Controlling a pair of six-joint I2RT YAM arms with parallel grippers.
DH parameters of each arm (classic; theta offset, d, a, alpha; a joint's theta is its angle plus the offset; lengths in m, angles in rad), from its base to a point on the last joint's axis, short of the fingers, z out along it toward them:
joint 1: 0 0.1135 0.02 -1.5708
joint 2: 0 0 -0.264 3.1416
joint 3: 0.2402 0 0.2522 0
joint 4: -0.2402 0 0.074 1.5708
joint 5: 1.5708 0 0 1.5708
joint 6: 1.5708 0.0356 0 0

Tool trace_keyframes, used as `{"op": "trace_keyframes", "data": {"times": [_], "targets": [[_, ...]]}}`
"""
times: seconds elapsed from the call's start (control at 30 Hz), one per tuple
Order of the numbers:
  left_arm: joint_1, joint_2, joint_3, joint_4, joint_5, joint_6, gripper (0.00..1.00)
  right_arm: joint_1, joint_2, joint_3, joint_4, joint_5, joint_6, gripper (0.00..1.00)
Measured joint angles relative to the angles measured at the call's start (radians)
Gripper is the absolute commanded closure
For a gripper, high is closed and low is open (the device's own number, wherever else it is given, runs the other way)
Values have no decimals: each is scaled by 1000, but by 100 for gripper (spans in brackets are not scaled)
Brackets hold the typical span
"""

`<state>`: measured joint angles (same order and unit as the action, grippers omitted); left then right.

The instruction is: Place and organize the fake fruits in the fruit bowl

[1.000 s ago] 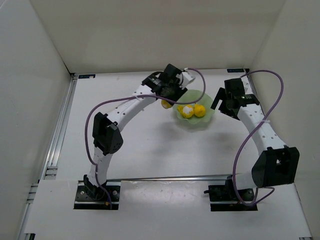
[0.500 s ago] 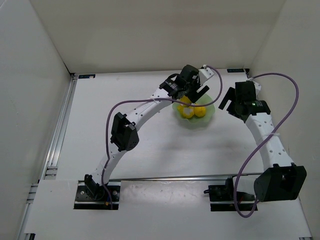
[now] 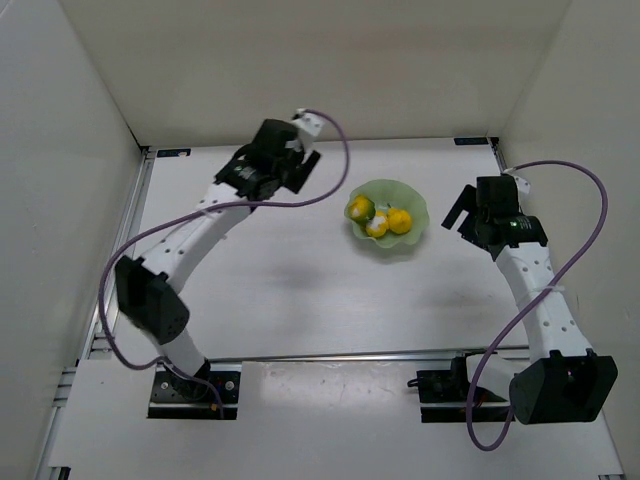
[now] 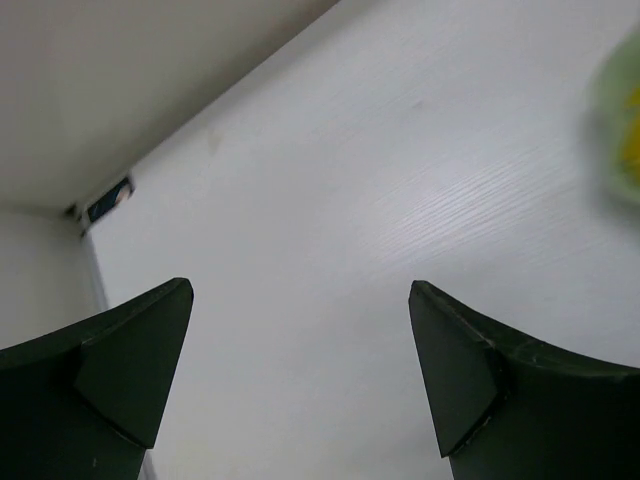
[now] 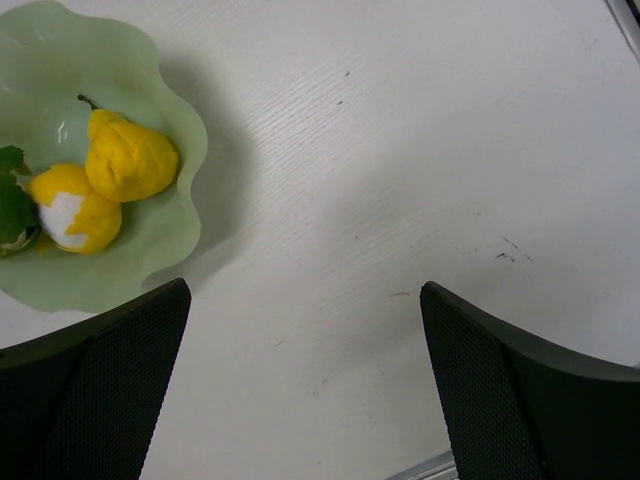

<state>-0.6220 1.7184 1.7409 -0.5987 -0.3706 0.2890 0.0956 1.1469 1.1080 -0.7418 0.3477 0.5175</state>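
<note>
I logged two small yellow plastic fruits (image 3: 400,220) and one green-and-yellow one bunched in pale mint-green scalloped bowl (image 3: 395,195) near table's (image 3: 300,290) far edge. Left gripper (image 4: 300,300), right gripper (image 5: 305,290) both released, empty, held clear of bowl; placing judged done.

You are looking down on a white table (image 3: 300,300) with a faint wood grain. Plain off-white walls box it in: a back wall (image 3: 320,70) across the top of the frame, a left wall (image 3: 50,200) and a right wall (image 3: 590,90) at the sides. A metal rail (image 3: 112,275) runs along the table's left edge, and a second rail (image 3: 330,357) crosses the lower part of the frame. A blue label (image 3: 172,153) sits at the table's upper left corner. The light is soft and even. In the right wrist view you can see small dark scuffs (image 5: 510,248) at the right of the frame.
</note>
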Motion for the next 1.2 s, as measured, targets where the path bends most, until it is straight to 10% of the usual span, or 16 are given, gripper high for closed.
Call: {"op": "trace_keyframes", "data": {"times": [0.43, 0.8, 1.2], "targets": [[583, -422, -886, -91, 10, -122, 0, -29, -24, -97, -5, -106, 45, 0], [869, -614, -915, -107, 94, -152, 0, -37, -13, -135, 0, -181, 82, 0], [912, -615, -912, -145, 162, -180, 0, -37, -10, -135, 10, -208, 101, 0]]}}
